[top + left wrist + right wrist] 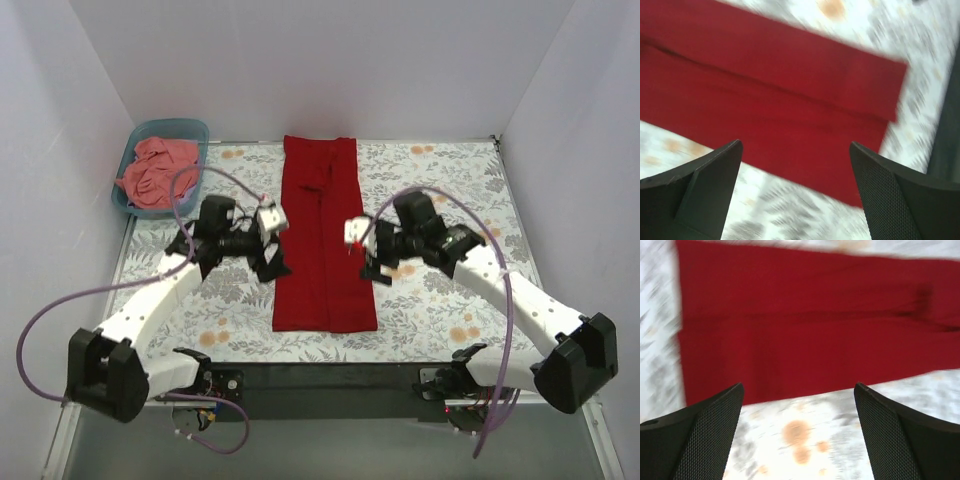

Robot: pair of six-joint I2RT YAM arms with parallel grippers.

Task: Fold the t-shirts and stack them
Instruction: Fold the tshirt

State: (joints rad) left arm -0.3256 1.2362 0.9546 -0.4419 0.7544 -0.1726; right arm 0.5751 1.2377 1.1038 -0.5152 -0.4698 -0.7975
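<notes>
A deep crimson t-shirt (322, 235) lies flat in the middle of the table, folded into a long narrow strip running from far to near. It also shows in the left wrist view (770, 100) and the right wrist view (805, 325). A salmon-pink t-shirt (155, 172) lies crumpled in the teal tub (196, 131) at the far left. My left gripper (272, 262) hovers open and empty at the strip's left edge. My right gripper (374, 263) hovers open and empty at its right edge. Both wrist views are blurred.
The table has a floral cloth (450, 200). White walls close it in at the back and both sides. A dark strip (330, 380) with the arm bases runs along the near edge. Purple cables loop over both arms.
</notes>
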